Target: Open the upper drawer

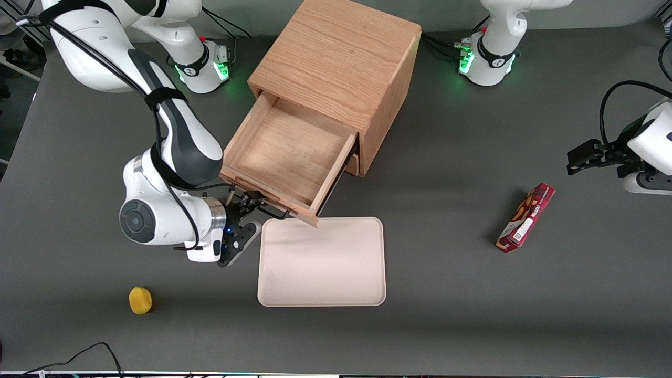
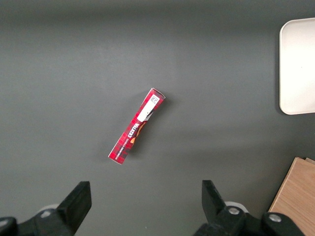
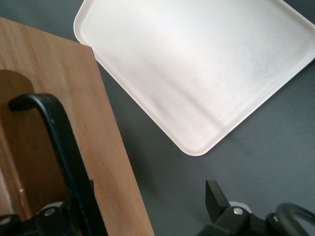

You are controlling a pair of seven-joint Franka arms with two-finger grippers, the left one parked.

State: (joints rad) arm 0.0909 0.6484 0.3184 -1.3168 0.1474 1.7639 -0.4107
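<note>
The light oak upper drawer (image 1: 289,152) stands pulled well out of the oak cabinet (image 1: 336,58), and its tray is empty. Its thin black bar handle (image 1: 269,210) runs along the drawer front, which faces the front camera. My right gripper (image 1: 247,207) is at the drawer front, at the handle's end toward the working arm. In the right wrist view the gripper (image 3: 142,209) is open, with the handle (image 3: 61,142) and the edge of the drawer front (image 3: 106,162) between its fingers (image 3: 215,195). A corner of the bottom drawer (image 1: 353,164) shows under the upper one, pushed in.
A cream tray (image 1: 321,261) lies flat on the table just in front of the open drawer, and shows in the right wrist view (image 3: 197,64). A yellow fruit (image 1: 140,300) lies nearer the front camera. A red snack box (image 1: 526,217) lies toward the parked arm's end.
</note>
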